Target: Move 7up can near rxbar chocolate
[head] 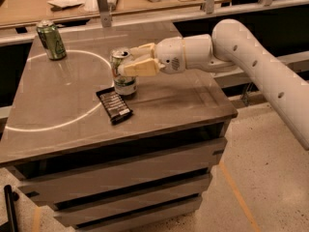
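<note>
The 7up can (pixel 123 81), pale with a green band at the bottom and a silver top, stands upright on the grey table (pixel 183 98) just behind the rxbar chocolate (pixel 115 105), a flat black bar with white text. The can's base sits right at the bar's far end. My gripper (pixel 126 63) reaches in from the right with its cream fingers (pixel 140 67) on either side of the can's upper part, opening.
An all-green can (pixel 51 40) stands at the table's back left corner. A white arc line (pixel 67 122) curves across the tabletop. A cluttered counter (pixel 72 1) runs behind. The table's right edge drops to speckled floor.
</note>
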`<action>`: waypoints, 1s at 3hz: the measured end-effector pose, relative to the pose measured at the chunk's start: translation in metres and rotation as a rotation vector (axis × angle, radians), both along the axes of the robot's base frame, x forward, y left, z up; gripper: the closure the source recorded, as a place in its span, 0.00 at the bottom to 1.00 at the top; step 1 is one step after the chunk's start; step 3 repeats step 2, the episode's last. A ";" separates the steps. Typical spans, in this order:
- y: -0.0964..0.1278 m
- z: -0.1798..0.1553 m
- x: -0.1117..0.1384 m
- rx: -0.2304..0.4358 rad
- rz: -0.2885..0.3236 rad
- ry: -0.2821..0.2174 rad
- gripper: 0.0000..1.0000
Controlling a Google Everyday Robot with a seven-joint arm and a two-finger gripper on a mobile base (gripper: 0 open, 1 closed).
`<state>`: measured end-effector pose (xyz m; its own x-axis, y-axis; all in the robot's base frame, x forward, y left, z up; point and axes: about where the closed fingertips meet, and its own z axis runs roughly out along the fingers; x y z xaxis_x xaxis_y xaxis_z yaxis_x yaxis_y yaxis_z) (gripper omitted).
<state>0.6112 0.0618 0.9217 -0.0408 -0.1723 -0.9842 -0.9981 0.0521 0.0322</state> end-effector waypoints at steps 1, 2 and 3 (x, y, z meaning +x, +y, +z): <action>-0.039 0.006 0.004 0.008 -0.133 -0.029 0.00; -0.039 0.006 0.004 0.008 -0.133 -0.029 0.00; -0.039 0.006 0.004 0.008 -0.133 -0.029 0.00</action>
